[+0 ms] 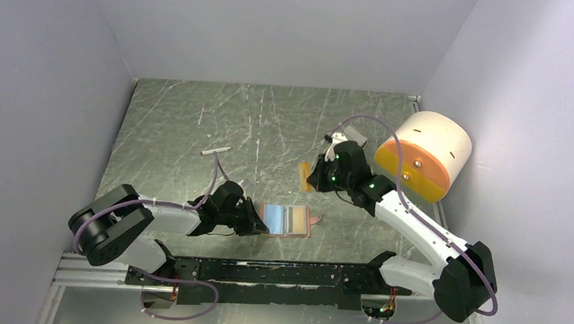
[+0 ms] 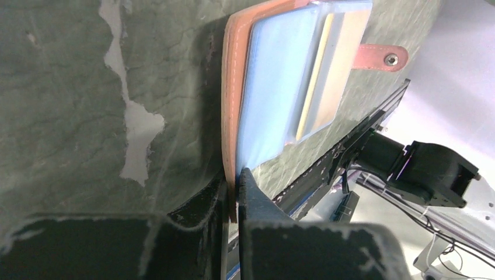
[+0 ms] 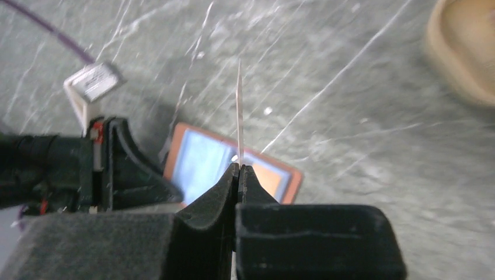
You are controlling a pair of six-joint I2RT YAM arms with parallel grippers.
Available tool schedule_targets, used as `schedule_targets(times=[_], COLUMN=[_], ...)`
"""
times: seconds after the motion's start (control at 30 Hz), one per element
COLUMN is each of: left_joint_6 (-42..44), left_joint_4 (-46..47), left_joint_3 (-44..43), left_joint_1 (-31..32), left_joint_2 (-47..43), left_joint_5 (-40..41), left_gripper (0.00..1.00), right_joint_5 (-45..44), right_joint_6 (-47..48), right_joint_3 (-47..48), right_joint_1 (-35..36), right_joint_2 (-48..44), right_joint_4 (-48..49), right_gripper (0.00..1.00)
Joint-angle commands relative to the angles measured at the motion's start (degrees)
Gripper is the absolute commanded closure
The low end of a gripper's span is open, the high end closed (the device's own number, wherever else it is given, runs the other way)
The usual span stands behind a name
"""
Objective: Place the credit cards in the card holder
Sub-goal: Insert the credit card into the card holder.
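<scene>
Card holder (image 2: 229, 93): open and flat on the table (image 1: 176, 128), near the front edge, centre. Contents: blue card (image 1: 274, 217) on the left half, pale yellow card (image 1: 297, 219) just beside it. Snap tab (image 1: 314, 219) sticks out to the right.
Left gripper (image 2: 233, 178): pressed together on the holder's left rim.
Right gripper (image 3: 238, 169): behind the holder and raised, pinching a third card (image 3: 239, 105) edge-on, clear of the table.
Stick (image 1: 216, 151): lying farther back, left of centre.
Cylinder (image 1: 423, 155): on its side by the right wall.
</scene>
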State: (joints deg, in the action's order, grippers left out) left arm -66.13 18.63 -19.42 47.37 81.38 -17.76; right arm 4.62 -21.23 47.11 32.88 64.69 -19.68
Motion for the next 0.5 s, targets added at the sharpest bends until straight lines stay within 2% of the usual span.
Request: schedule_targets(times=[0.0, 0.13, 0.23, 0.3, 0.47], left_joint_6=[-3.93, -5.51, -6.98, -6.46, -6.2], left_joint_4=[6.3, 8.61, 14.29, 14.22, 15.89], left_joint_3=[-0.11, -0.99, 0.56, -0.11, 1.28], left_joint_1=[-0.27, -0.17, -0.13, -0.18, -0.18], left_joint_2=[2.34, 5.23, 7.53, 8.65, 9.29], left_joint_5=[0.75, 0.35, -1.06, -2.25, -3.42], left_gripper=[0.91, 0.88, 0.81, 0.76, 0.72], right_joint_5=[8.9, 9.88, 13.63, 14.63, 13.52], right_joint_6=[-8.35, -10.46, -15.95, -18.83, -22.95], right_joint_3=[-6.4, -11.68, -16.77, -20.56, -26.5], right_joint_1=[1.45, 2.13, 2.54, 3.18, 4.21], right_joint_2=[-2.24, -3.11, -3.76, -3.81, -4.3], right_joint_4=[10.01, 13.68, 20.06, 23.64, 29.31], right_gripper=[1.0, 1.0, 1.0, 1.0, 1.0])
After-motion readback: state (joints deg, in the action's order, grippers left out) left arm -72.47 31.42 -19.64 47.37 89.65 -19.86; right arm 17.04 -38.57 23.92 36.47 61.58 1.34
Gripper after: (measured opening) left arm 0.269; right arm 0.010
